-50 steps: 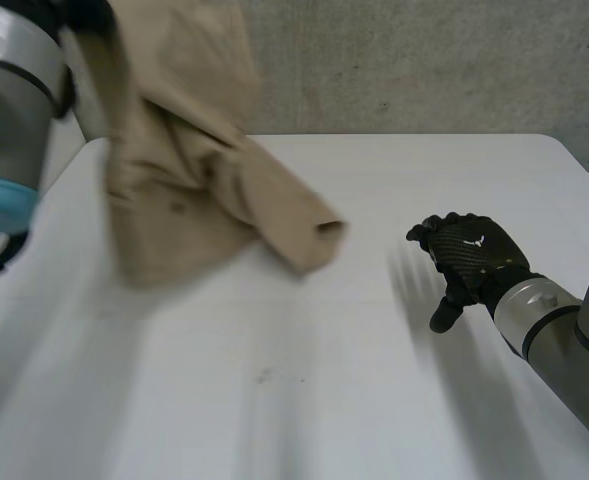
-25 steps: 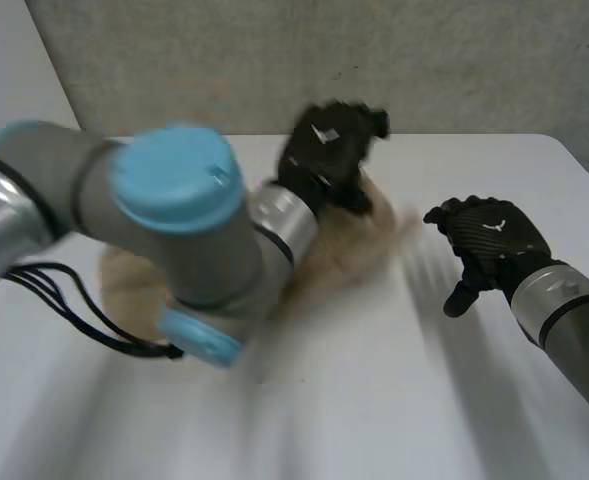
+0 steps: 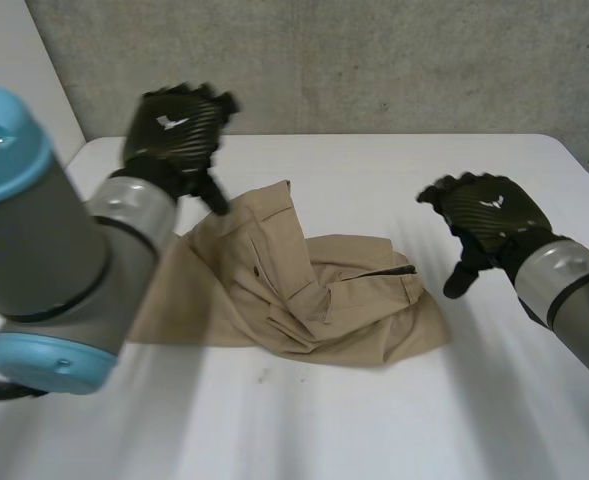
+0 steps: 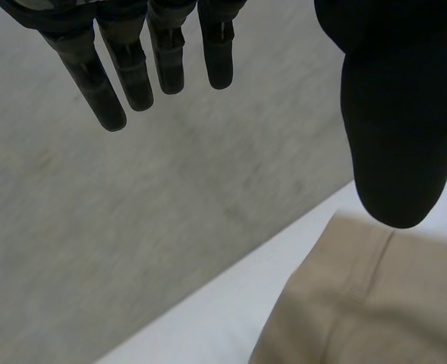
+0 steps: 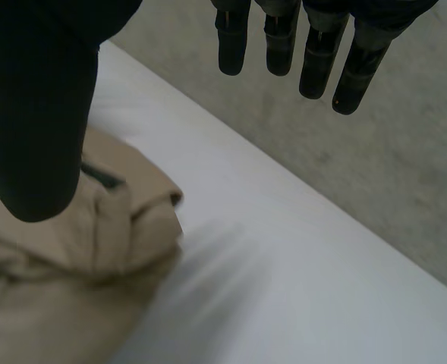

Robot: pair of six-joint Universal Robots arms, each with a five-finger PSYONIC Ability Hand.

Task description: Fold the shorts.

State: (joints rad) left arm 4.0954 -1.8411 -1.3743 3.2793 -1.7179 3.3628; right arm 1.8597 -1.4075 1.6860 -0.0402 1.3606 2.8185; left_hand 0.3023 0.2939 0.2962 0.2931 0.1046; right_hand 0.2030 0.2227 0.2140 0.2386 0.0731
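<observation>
One pair of tan shorts (image 3: 304, 295) lies rumpled on your white table (image 3: 394, 420), between two black hands. Your left hand (image 3: 174, 130) hovers over its far left edge, fingers straight, holding nothing. Your right hand (image 3: 486, 222) hangs beside its right end, fingers relaxed and empty.

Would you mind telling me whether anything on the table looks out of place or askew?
The shorts lie in a rumpled, skewed heap on the table, one part bunched over, not flat. The left hand and right hand are open, holding nothing.
</observation>
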